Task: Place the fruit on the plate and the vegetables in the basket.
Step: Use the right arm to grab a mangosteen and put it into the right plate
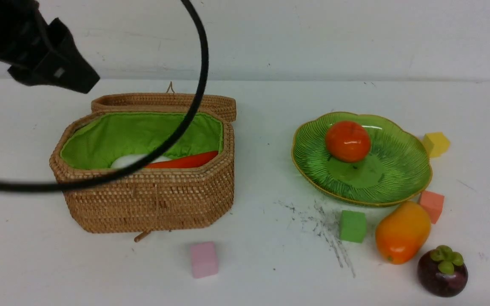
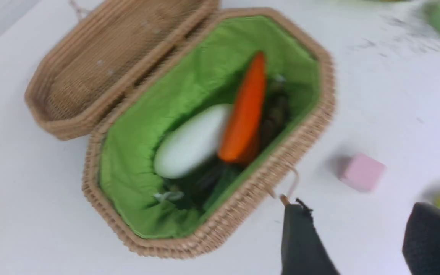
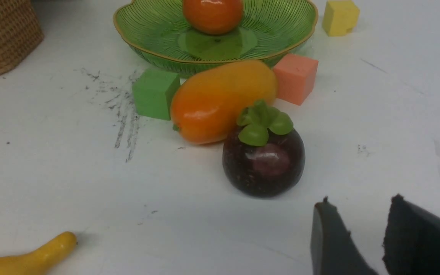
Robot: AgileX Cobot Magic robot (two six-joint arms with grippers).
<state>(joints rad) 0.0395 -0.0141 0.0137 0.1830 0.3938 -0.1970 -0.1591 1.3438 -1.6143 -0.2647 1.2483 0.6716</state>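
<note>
The wicker basket [image 1: 151, 199] stands open, its lid [image 1: 164, 102] tipped back. In the left wrist view the basket [image 2: 243, 206] holds the white radish [image 2: 191, 143], the orange-red carrot-like piece [image 2: 245, 110] and a blurred dark shape [image 2: 277, 110]. The persimmon [image 1: 347, 141] sits on the green plate [image 1: 402, 178]. The mango [image 1: 402, 233] and mangosteen [image 1: 442, 272] lie on the table in front of the plate. The banana [image 3: 25, 259] lies nearer the robot. My left gripper [image 2: 355, 208] is open and empty, high beside the basket. My right gripper [image 3: 359, 202] is open and empty, just short of the mangosteen [image 3: 264, 162].
Foam cubes lie about: yellow [image 1: 435, 143], salmon [image 1: 432, 205], green [image 1: 352, 226] and pink [image 1: 203, 259]. The left arm [image 1: 45, 55] and its black cable [image 1: 198, 85] hang over the basket. Dark scuff marks [image 1: 326, 229] cross the table.
</note>
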